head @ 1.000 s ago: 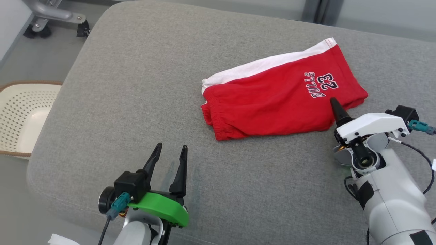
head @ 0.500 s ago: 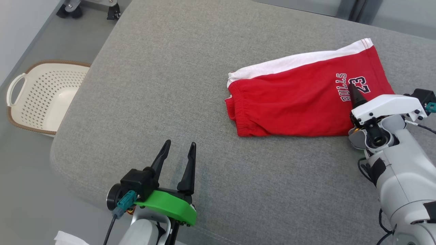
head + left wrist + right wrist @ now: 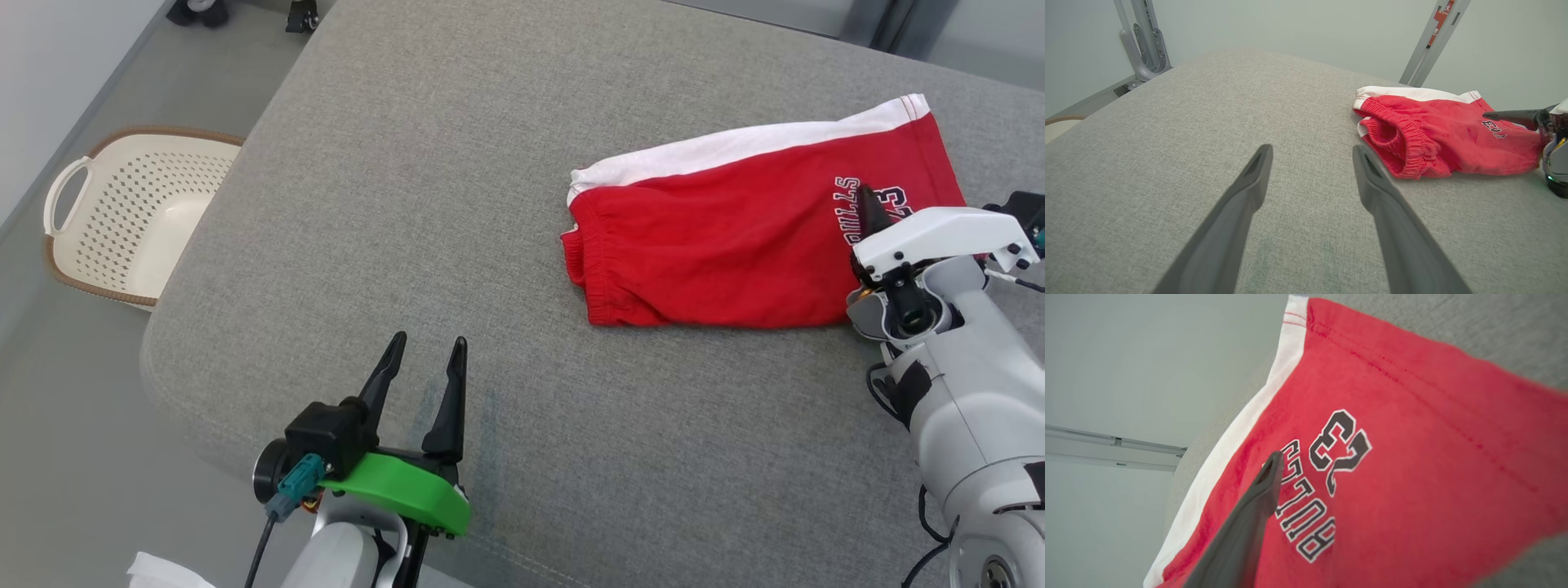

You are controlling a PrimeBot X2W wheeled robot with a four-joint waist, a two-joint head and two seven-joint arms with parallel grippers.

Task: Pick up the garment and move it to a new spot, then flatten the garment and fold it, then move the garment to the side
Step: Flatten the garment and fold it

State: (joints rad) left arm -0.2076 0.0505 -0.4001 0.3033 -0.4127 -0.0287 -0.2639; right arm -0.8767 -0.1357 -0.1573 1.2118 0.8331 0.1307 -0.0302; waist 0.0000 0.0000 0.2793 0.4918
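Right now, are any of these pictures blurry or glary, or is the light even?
Head view: even, soft light, no glare, the red shorts sharp on the grey cushion. Left wrist view: the left gripper looks soft close to the lens. Right wrist view: the shorts' print is readable, their lower right edge smeared.

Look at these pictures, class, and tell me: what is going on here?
A two-armed robot is working on a pair of red shorts lying on a grey cushion. Its right gripper is at the printed end of the shorts, with one finger lying on top of the fabric. The other finger is hidden, so a grip is not certain. The left gripper hovers open above bare cushion, apart from the shorts. A white basket stands on the floor to the robot's left.
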